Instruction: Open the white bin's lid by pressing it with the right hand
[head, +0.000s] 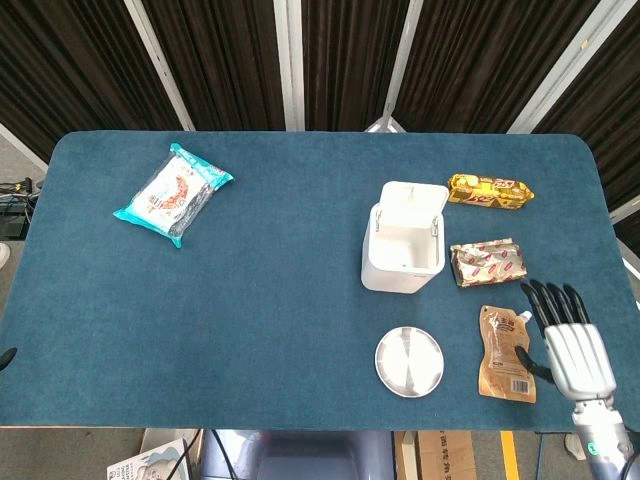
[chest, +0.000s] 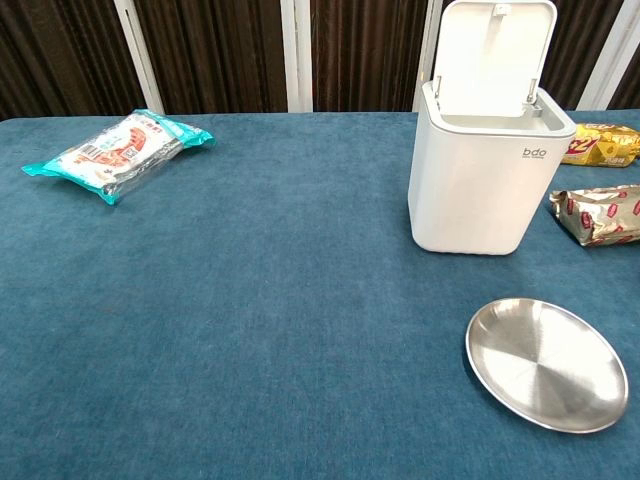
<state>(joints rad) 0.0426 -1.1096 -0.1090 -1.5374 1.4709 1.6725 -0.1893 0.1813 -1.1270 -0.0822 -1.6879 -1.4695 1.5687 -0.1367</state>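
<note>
White bin (head: 402, 250) stands right of centre on the blue table (head: 280, 290); its lid (head: 414, 203) is up, hinged at the far edge, tilted back w/ the inside showing; in chest view the lid (chest: 494, 55) stands near upright above the body, "bdo" on the front wall; bin interior only partly visible from the head cam, can't see the bottom. My right hand (head: 572, 342) is well apart from the bin, off by the table's near right edge; fingers (head: 549, 300) straight and slightly spread, holding nothing, touching nothing I can make out; wrist cut off at frame bottom; hand absent from chest view. My left hand shows only as a dark fingertip at the left edge of the head view.

Round steel plate (head: 409, 361) sits near the bin on my side, glare whitening it in head view; brown spouted pouch (head: 506, 353) lies just beside my right hand, to its left. Silver-red snack pack (head: 487, 262) lies right of the bin, cut off by frame edge in chest view; gold wrapper (head: 488, 190) further back, print too small to read. Teal-edged snack bag (head: 172, 194) lies far left, well apart from everything.
</note>
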